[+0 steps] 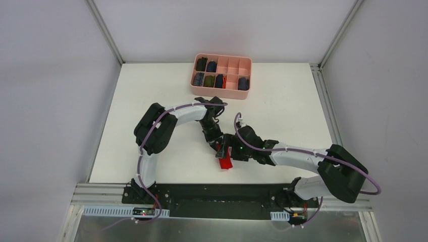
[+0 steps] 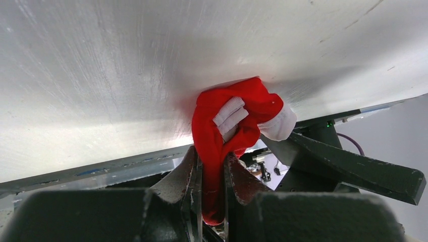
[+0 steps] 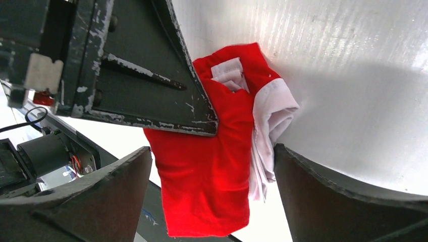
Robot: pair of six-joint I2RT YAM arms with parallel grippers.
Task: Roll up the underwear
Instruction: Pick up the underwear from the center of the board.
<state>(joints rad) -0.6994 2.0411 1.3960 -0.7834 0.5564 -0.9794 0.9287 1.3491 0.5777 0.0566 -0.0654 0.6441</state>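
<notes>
**Top view.** Both arms meet over the front centre of the worktop [image 1: 151, 131]. The underwear [image 1: 225, 162], bright red and bunched, sits below the two wrists. The left fingers [image 1: 218, 146] are at its upper end and the right fingers [image 1: 233, 151] are on either side of it. A pink divided box [image 1: 220, 93] stands at the far edge, well apart from the arms, w/ dark rolled garments [image 1: 212, 66] in several compartments.

**Left wrist view.** The left fingers [image 2: 184, 174] are clenched on a thin fold of the underwear [image 2: 227, 126]. The rest of the cloth, red w/ white band & stripes, bunches beyond the tips, and its far end touches the worktop [image 2: 101, 75]. One of the right fingers [image 2: 353, 169] juts in from the right, just beside the white band.

**Right wrist view.** The right fingers [image 3: 111, 194] are released and spread wide, one on each side of the underwear [image 3: 212, 176]. Contact w/ the cloth can't be told. One of the left fingers [image 3: 151, 75] crosses from upper left, overlapping the red upper part.
</notes>
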